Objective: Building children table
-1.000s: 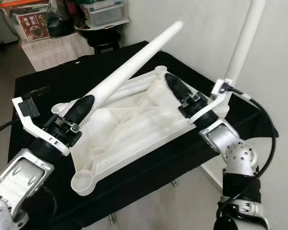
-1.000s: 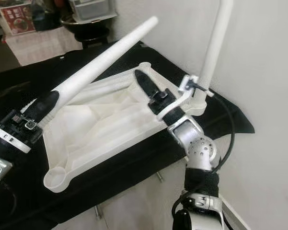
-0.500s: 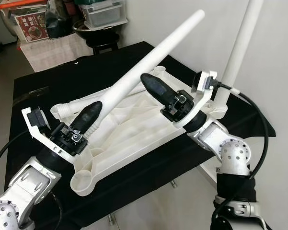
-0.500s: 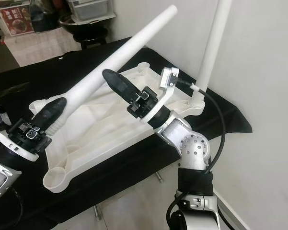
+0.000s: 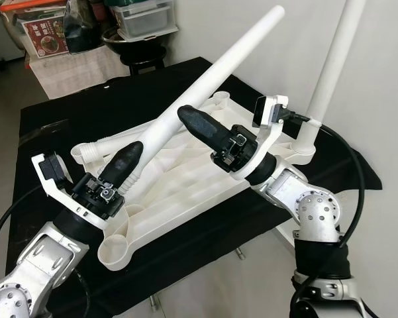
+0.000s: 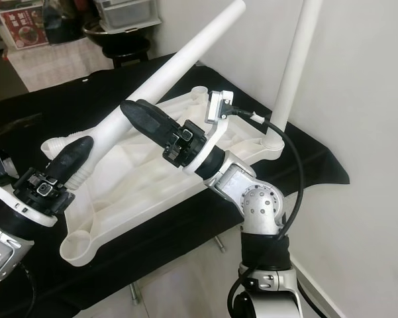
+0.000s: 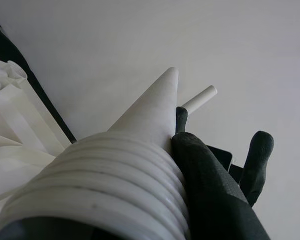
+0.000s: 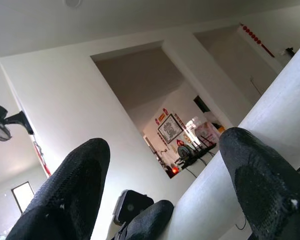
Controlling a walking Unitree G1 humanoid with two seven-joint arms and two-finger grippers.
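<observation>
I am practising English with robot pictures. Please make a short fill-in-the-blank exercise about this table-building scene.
1. The left gripper is shut on the ribbed end of a loose white table ____.
2. The white table top lies upside down on a ____ cloth.
3. One leg already stands upright at the corner nearest the ____.
4. The right gripper is ____, reaching toward the slanted leg.

Missing words: leg; black; wall; open
</observation>
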